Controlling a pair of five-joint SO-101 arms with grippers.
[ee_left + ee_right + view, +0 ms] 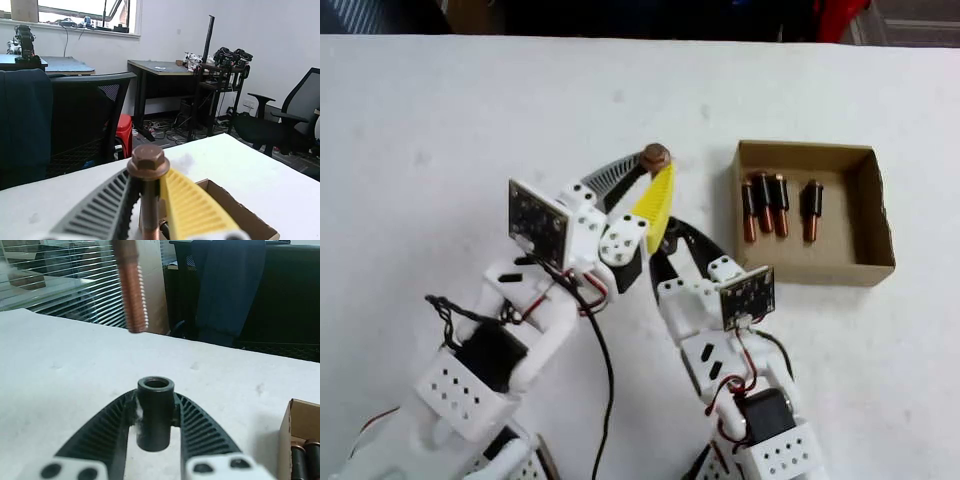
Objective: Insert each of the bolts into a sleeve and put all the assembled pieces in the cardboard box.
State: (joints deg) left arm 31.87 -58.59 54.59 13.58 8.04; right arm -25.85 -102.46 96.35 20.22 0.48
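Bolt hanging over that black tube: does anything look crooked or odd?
Nothing damaged or spilled. The bolt in the left tool hangs above the sleeve in the right tool, its tip off to one side of the opening.

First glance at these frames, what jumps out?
A copper bolt pinched upright in the left claw, its threaded tip hanging above the black sleeve in the right claw, not yet in. Beside them, the cardboard box holds four assembled pieces.
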